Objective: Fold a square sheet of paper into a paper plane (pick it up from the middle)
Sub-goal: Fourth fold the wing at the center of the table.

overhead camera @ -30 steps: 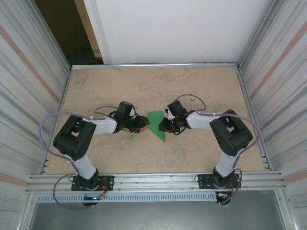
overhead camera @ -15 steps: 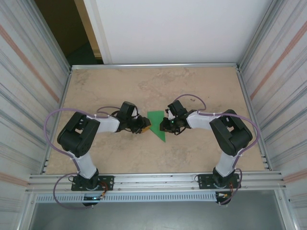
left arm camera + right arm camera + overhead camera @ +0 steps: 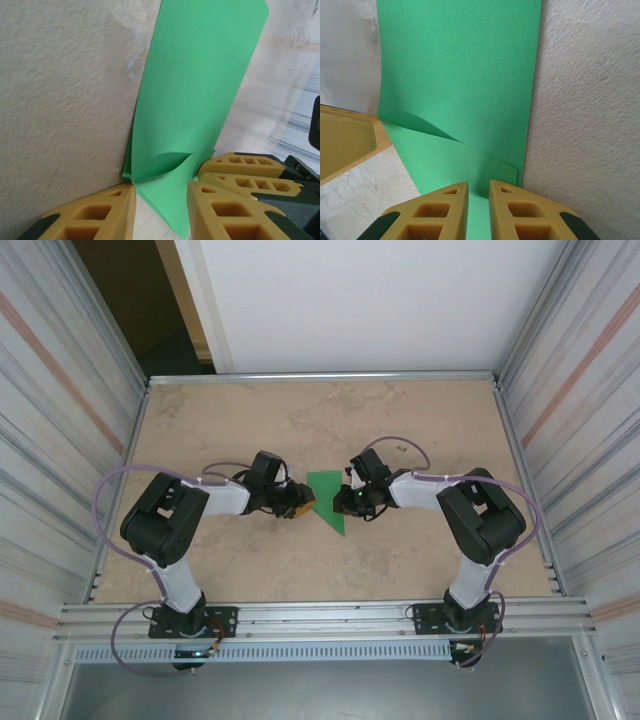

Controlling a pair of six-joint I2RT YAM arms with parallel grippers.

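You are mid-fold: the green sheet of paper [image 3: 327, 498] is lying creased at the middle of the tabletop [image 3: 400, 560], your right claw [image 3: 478, 197] nearly closed over its edge, your left claw [image 3: 160, 200] part-open astride its corner, so next press the flap flat.

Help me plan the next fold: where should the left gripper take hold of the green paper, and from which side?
Probably the curled flap edge at the near corner of the green paper, coming in low from the left. In the left wrist view that flap lifts off the table between the left gripper fingertips, giving a finger room underneath; the rest lies flat. The right gripper is slightly open over the paper.
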